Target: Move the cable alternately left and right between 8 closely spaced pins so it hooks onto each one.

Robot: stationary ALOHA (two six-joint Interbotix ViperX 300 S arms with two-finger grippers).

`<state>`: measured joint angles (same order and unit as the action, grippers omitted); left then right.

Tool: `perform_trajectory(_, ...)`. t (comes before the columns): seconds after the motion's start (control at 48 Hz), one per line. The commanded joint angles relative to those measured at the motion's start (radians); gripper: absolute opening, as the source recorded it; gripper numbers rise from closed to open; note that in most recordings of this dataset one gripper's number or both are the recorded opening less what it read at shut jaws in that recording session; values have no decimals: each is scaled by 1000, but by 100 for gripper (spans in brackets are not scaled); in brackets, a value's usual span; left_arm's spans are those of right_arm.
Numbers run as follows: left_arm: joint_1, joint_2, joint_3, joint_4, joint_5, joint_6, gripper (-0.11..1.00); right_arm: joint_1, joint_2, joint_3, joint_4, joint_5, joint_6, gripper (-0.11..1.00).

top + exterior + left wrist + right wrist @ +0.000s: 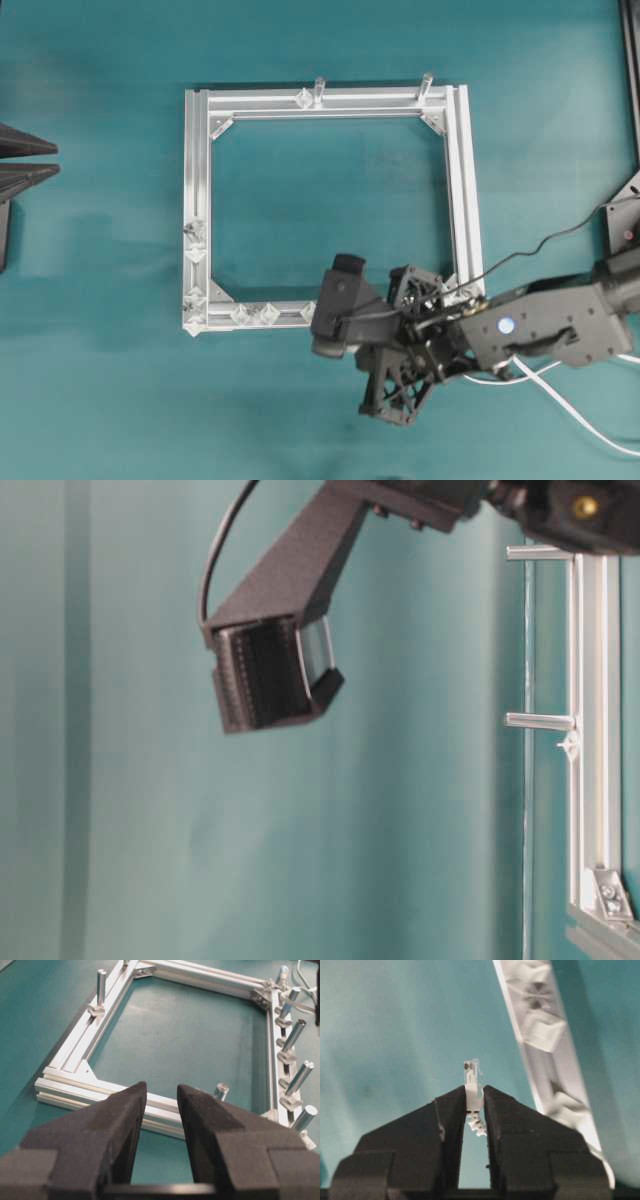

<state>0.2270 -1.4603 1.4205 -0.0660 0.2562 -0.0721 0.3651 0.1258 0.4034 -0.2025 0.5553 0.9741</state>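
My right gripper (474, 1091) is shut on the cable's small whitish plug tip (472, 1079), which sticks up between the fingertips. In the overhead view this gripper is hidden under its wrist camera (338, 305), just off the frame's bottom rail. The white cable (562, 400) trails away to the lower right. The pins (268, 313) are silver metal posts along the bottom and left rails of the silver frame (465, 200). They blur past on the rail (542, 1030) to the right of the plug. My left gripper (161, 1091) is open and holds nothing, short of the frame's near rail.
Two silver metal posts (320, 88) stand on the frame's top rail. The pins rise as short silver metal posts (301, 1076) along the right rail in the left wrist view. Dark parts of the left arm (25, 160) sit at the left edge. Teal cloth covers the table.
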Motion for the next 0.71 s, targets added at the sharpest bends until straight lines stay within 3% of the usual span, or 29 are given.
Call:
perform_trajectory(0.0,-2,14,-12,3,-5,-6,35,21,11,-55,-3,3,3,13)
perform_trajectory(0.229,-2,14,-12,3,-5,-6,35,31,84,-173,-5,26,3,13)
perform_trajectory(0.687,-2,14,-12,3,-5,-6,35,3,187,-354,-97,120,2,13)
